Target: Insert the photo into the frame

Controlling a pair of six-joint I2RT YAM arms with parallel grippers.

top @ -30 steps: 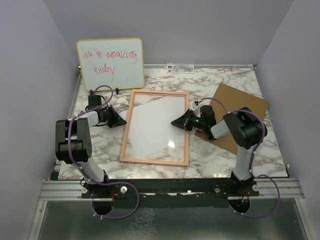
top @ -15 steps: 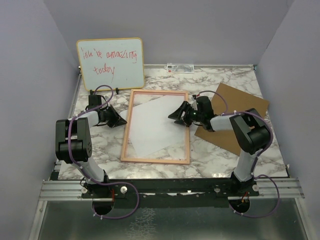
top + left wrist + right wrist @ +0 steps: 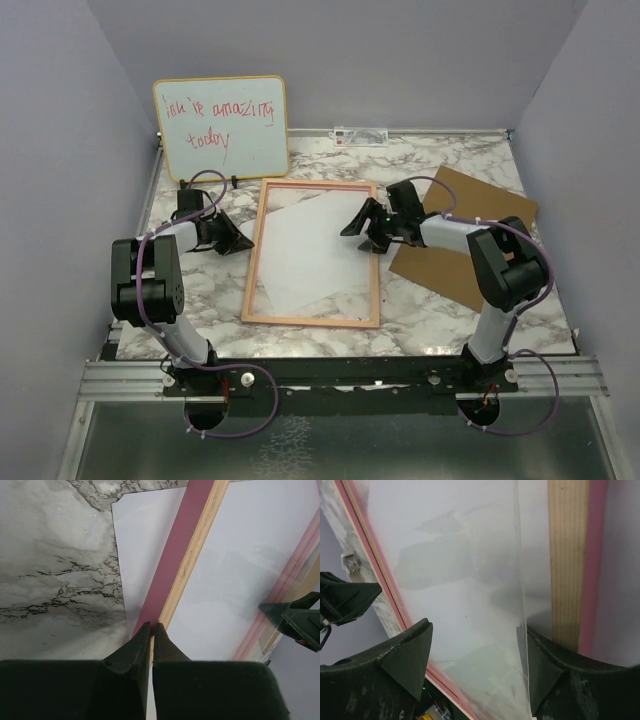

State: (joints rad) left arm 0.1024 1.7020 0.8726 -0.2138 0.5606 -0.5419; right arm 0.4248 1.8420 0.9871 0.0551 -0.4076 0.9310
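Frame (image 3: 310,322): It lies flat in the middle of the marble table (image 3: 440,320), between the two arms. The wood border is rigid and the clear pane is probably brittle, so take it by a border bar and never by the pane.

Backing board (image 3: 482,197): It lies on the table to the right of the frame, separate from it and partly hidden by the right arm. It looks flat, stiff and light.

Photo (image 3: 300,250): The white reverse faces up, and the sheet sits skewed inside the frame's outline. In the left wrist view one corner pokes past the left bar onto the marble, and the bar crosses over the sheet. Expect it to be thin, limp, slippery against the pane and easy to crease. Pinch it lightly at a free corner or edge, and slide it rather than lift it.

Right gripper (image 3: 477,630): The jaws are spread wide beside the upper part of the frame's right bar. One finger is under the edge of the clear pane, beside the bar, and the other above the pale sheet. It grips nothing.

Left gripper (image 3: 151,627): The jaws are closed to a hairline, with the tips right at the frame's left bar and low over the sheet. You cannot tell from these views whether paper is caught between them.
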